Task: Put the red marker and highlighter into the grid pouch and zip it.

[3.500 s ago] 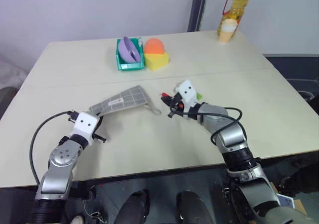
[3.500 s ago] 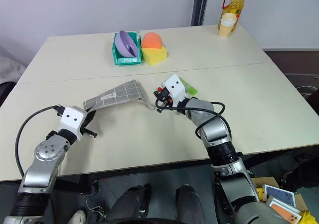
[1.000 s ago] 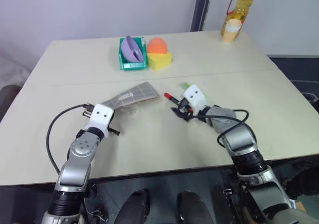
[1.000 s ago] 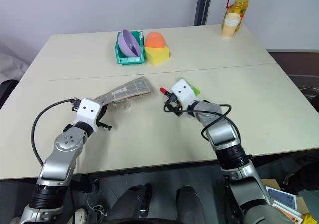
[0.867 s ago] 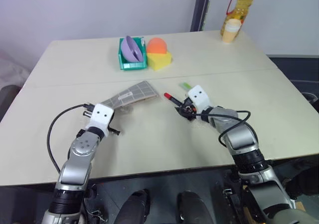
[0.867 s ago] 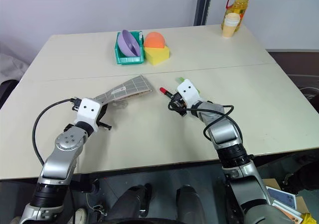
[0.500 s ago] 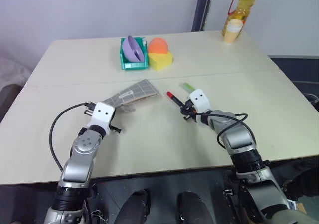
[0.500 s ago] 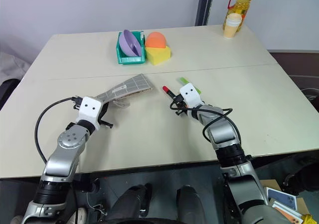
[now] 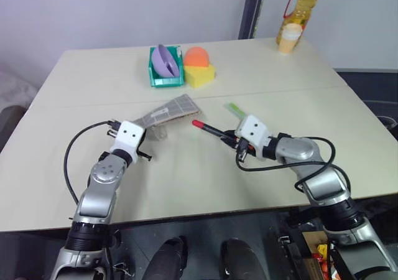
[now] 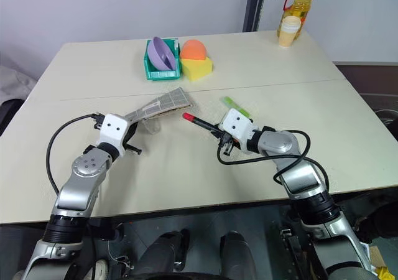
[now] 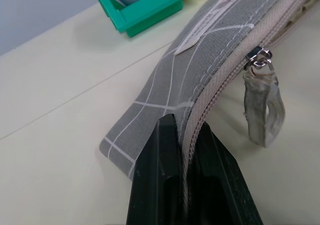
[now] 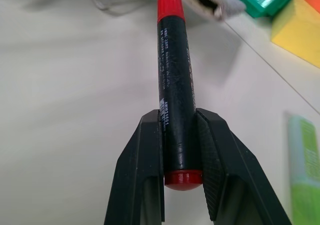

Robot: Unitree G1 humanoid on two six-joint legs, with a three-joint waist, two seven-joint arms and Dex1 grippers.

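The red marker [image 12: 172, 60], black barrel with red ends, sits clamped between my right gripper [image 12: 178, 119] fingers. It is held above the table, its far red tip close to the end of the grid pouch [image 9: 171, 110]. The grey pouch is raised at a slant. My left gripper [image 11: 186, 130] is shut on its near corner, right on the zipper edge. The zipper slider and its cord pull loop [image 11: 262, 110] hang partway along that edge. Flat on the table just beyond my right gripper [image 9: 231, 137] lies the light green highlighter [image 9: 235, 109].
A green bin [image 9: 163, 68] holding a purple bowl, an orange ball [image 9: 197, 56] and a yellow sponge [image 9: 199, 76] stand behind the pouch. An oil bottle [image 9: 301, 0] and a paper cup [image 9: 288, 40] occupy the far right corner of the table.
My right gripper has shut on the red marker, lifted it off the table and swung its tip left toward the pouch. The left gripper still holds the pouch in the same place.
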